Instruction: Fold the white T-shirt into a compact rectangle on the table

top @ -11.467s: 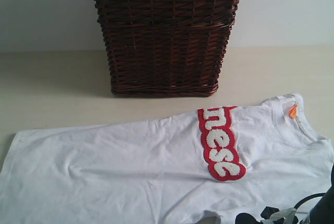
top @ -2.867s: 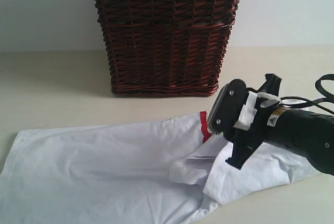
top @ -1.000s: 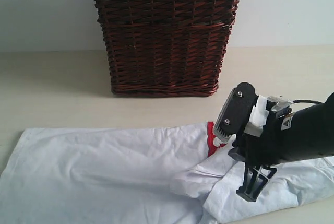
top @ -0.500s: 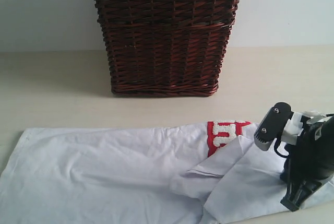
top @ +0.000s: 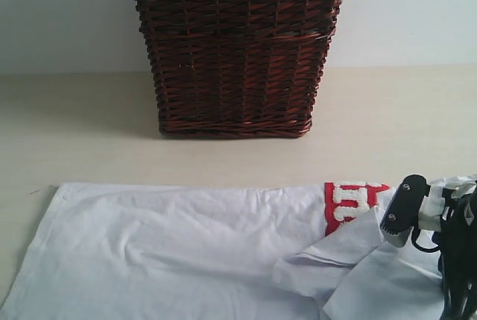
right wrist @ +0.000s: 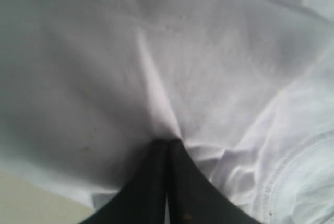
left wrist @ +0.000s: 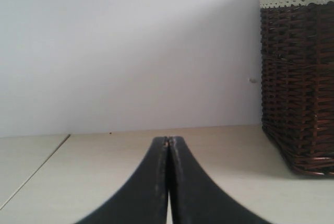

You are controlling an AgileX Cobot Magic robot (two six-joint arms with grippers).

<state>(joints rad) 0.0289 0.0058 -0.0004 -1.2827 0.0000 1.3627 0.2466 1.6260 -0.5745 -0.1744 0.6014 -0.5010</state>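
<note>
The white T-shirt lies spread on the pale beige table, its right part folded back over itself. A piece of the red chest band with white letters shows beside the fold. The orange neck tag is hidden. My right arm stands over the shirt's right end at the frame's edge. In the right wrist view my right gripper is shut on a pinch of the white T-shirt. My left gripper is shut with nothing in it, over bare table; the exterior view does not show it.
A tall dark wicker basket with a lace-trimmed liner stands at the back middle of the table, behind the shirt. In the left wrist view the basket is off to one side. A pale wall closes the far side.
My right gripper has moved right, dragging the shirt with it. The shirt's left edge has slid right, and so has the red band.
</note>
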